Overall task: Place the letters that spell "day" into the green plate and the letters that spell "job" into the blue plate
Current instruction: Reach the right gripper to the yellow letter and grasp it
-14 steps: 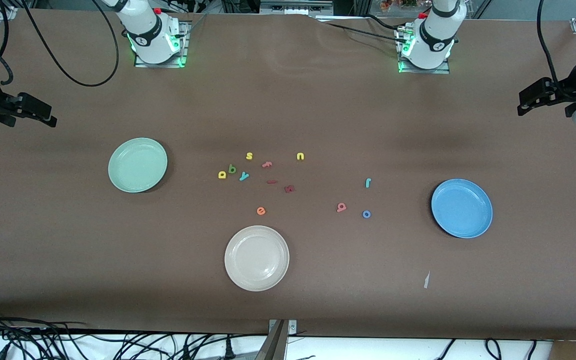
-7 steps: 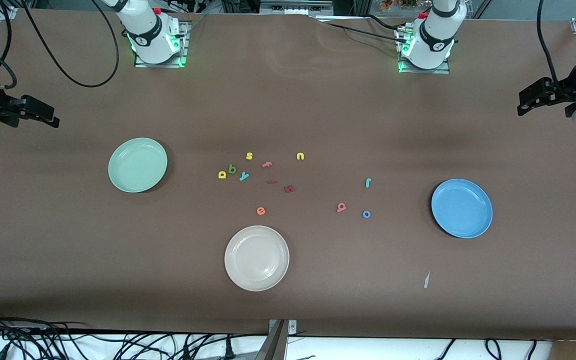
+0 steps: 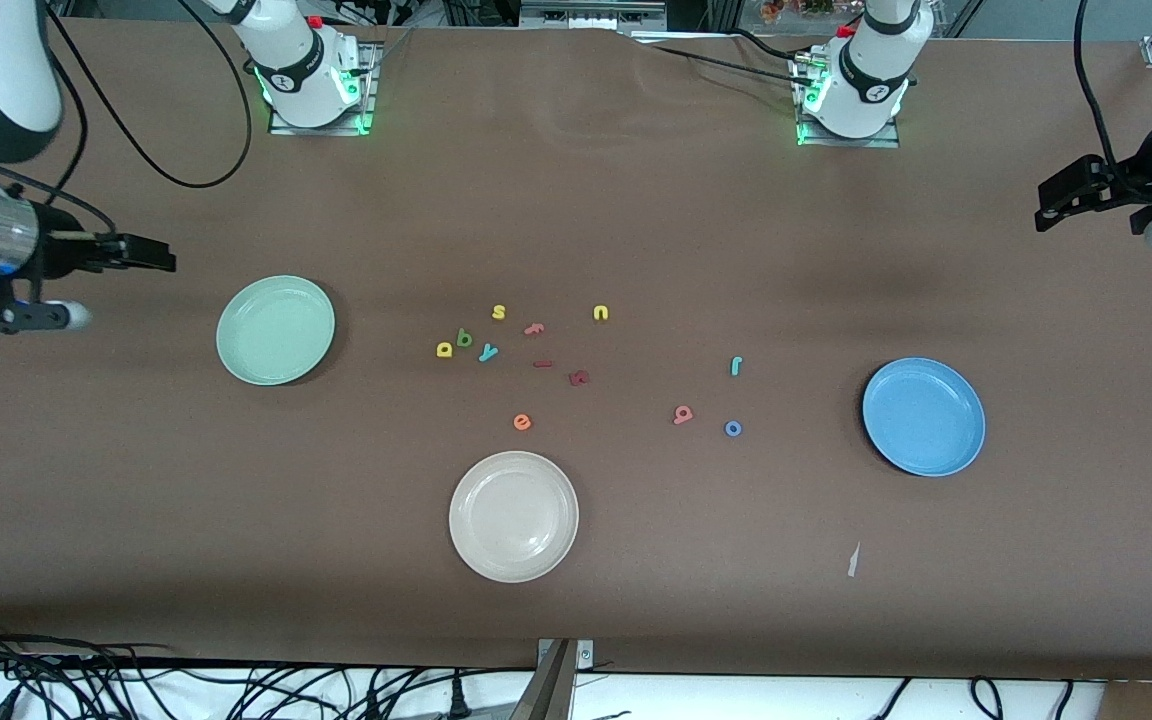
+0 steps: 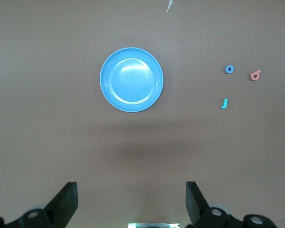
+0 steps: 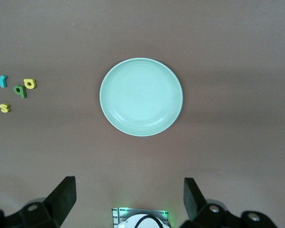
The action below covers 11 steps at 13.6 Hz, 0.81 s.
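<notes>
Both hands are released and carry nothing: the right hand hangs over the counter at the right arm's end, just off the green plate, and the left hand waits over the left arm's end, above the stretch of counter near the blue plate. In each wrist view the two fingers stand wide apart with counter and, at the bottom edge, an arm's base mount between them.

No letter is in a plate, so the sorting has not begun. Taking the cream-white plate as landmark: the "day" letters lie farther from the front camera than it, toward the green plate, in a tight row: yellow letter, dark green letter, teal "y". The "job" letters lie toward the blue plate from it, loosely spread: salmon-pink letter, blue "o", teal "j". A yellow "s", yellow "u", orange "e" and red pieces lie between the groups and should stay put.

My judgement: the step in hand is the first approach. The right hand's likely target is the "day" row, where the pieces nearly touch, so a narrow, well-centred pinch on one flat letter is needed without nudging its neighbour.
</notes>
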Tool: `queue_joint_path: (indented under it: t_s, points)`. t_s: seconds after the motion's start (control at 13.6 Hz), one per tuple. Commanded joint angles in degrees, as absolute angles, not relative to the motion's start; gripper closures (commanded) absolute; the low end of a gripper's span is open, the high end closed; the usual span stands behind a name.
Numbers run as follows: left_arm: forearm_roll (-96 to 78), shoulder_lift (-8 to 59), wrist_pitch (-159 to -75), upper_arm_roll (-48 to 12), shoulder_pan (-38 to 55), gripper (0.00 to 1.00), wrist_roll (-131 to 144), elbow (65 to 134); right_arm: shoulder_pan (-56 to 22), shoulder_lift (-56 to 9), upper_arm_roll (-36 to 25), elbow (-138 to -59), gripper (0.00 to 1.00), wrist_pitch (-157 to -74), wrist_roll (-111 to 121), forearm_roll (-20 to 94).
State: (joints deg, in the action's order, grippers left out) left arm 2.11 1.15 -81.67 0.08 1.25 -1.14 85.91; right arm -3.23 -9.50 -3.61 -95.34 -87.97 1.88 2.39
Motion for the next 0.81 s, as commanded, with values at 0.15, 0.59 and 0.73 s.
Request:
queue_joint_path:
  t_s: [0.15,0.59,0.73]
  points:
    - [1.14,1.85,-80.33,0.00,0.97,0.00,-0.88,84.11,-10.87,-15.01,-3.60,-97.02,0.00,-97.35,-10.15,3.08]
    - [1.14,1.85,-80.33,-0.09,0.97,0.00,-0.88,84.11,-22.83,-20.02,-3.69,-108.79,0.00,-120.09,-41.26,2.11]
    - [1.06,1.85,-80.33,-0.09,1.05,0.00,-0.79,84.11,-24.86,-21.70,-3.60,-111.00,0.00,-125.49,-50.15,2.11]
